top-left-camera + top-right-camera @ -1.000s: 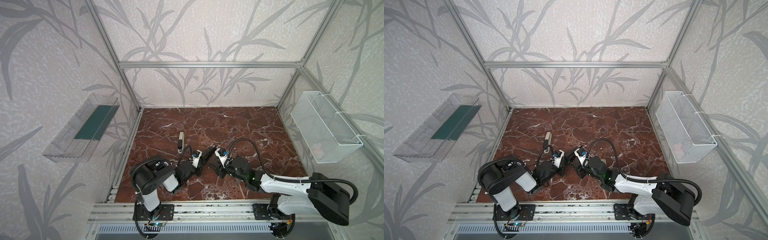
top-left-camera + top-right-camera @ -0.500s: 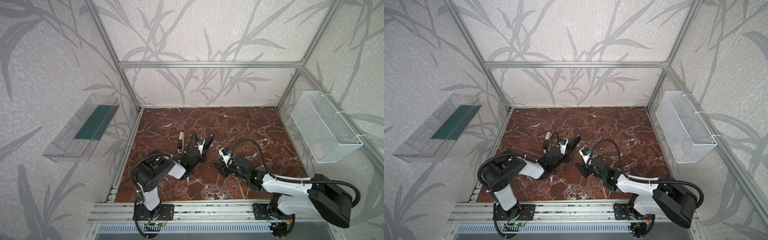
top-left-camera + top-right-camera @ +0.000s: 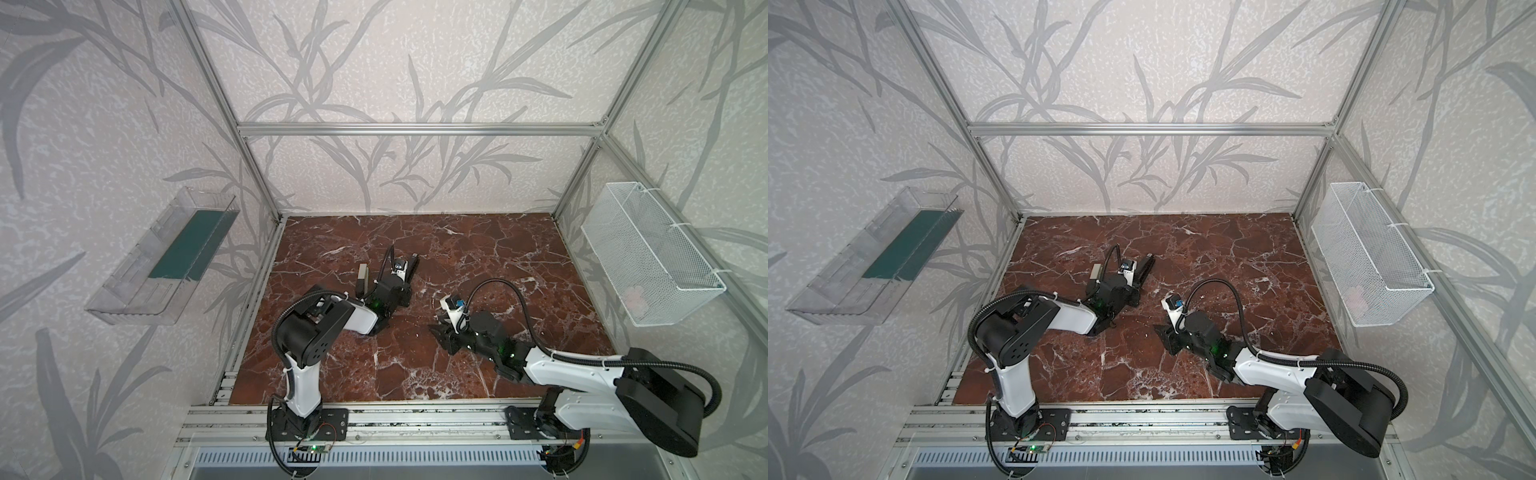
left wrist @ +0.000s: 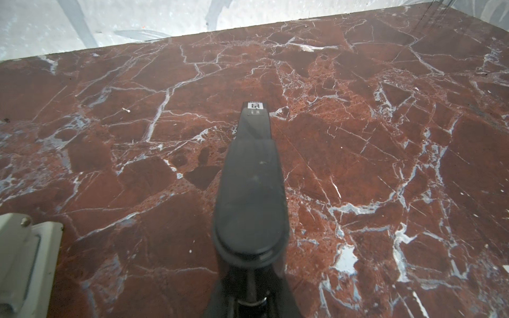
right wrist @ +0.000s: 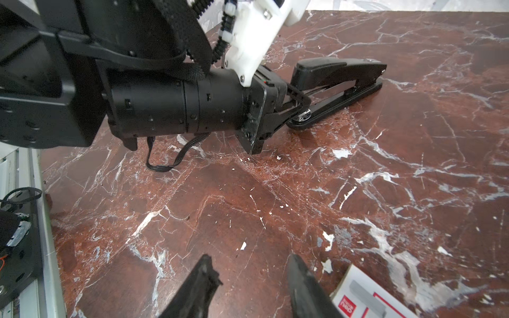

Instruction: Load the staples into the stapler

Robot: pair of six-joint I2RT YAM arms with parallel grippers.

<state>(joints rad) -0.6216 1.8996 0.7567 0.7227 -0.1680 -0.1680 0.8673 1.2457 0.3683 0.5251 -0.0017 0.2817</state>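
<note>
In both top views, the black stapler is clamped at its front by the L gripper, at 12 o'clock of the marble table centre. Open marble runs from 1 to 3 o'clock up to the rails. The R gripper is set at 5 o'clock w/ jaws apart, nothing held.

L wrist: the stapler fills the middle and the grip is cut off.

R wrist: the staples box is cut by the picture edge, just beside the R fingers. Strips can't be told from print.
</note>
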